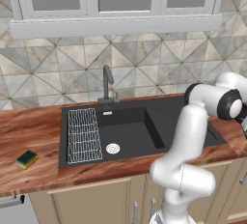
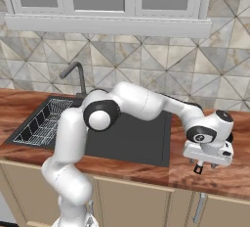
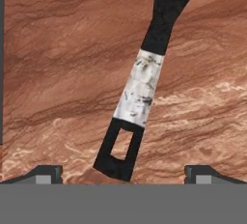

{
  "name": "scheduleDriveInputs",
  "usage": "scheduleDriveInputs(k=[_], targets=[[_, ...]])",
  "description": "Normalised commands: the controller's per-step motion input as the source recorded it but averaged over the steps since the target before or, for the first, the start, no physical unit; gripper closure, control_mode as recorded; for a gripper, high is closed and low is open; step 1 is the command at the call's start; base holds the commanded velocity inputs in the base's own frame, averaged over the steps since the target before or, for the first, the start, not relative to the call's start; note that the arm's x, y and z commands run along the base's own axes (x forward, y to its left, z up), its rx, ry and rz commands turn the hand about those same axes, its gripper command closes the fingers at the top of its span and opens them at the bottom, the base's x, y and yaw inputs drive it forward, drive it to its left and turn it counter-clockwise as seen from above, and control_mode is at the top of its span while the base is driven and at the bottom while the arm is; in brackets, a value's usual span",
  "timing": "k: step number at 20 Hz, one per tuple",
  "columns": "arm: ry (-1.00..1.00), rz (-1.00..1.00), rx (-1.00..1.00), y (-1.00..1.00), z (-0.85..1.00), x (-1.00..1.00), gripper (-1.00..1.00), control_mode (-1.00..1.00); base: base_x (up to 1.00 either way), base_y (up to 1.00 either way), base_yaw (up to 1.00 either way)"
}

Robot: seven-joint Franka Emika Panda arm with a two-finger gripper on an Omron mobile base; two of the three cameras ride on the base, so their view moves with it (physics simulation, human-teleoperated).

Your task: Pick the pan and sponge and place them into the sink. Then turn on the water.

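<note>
In the hand view the pan's long handle (image 3: 142,85) lies on the wooden counter, black with a pale marbled stretch and a slotted black tip. My gripper (image 3: 123,172) is open just above that tip, one finger on each side, touching nothing. The pan's round body is out of view. From the right base view, my gripper (image 2: 206,166) hangs low over the counter to the right of the sink (image 2: 136,143). The yellow and green sponge (image 1: 27,159) rests on the counter left of the sink (image 1: 130,131). No water runs from the faucet (image 1: 107,80).
A white wire rack (image 1: 83,136) lies in the sink's left part, beside the silver drain (image 1: 113,148). The tiled wall and a window sill stand behind the faucet (image 2: 75,72). My arm reaches across the sink's right side. The counter's front edge is close below the gripper.
</note>
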Motion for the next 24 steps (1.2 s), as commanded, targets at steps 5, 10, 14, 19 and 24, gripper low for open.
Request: scheduleDriveInputs(k=[5,10,14,19,24], targets=[[-0.04,-0.01,-0.02,0.06,-0.2,0.1,-1.0,-1.0,0.0,0.0,0.0],[-0.06,-0.04,-0.08,0.07,-0.21,0.19,-1.0,-1.0,0.0,0.0,0.0],[-0.02,-0.03,-0.08,0.1,-0.31,0.24,-1.0,-1.0,0.0,0.0,0.0],[-0.02,-0.02,-0.08,0.04,-0.26,0.25,-1.0,-1.0,0.0,0.0,0.0],[-0.02,-0.01,-0.05,-0.09,-0.2,0.21,-1.0,-1.0,0.0,0.0,0.0]])
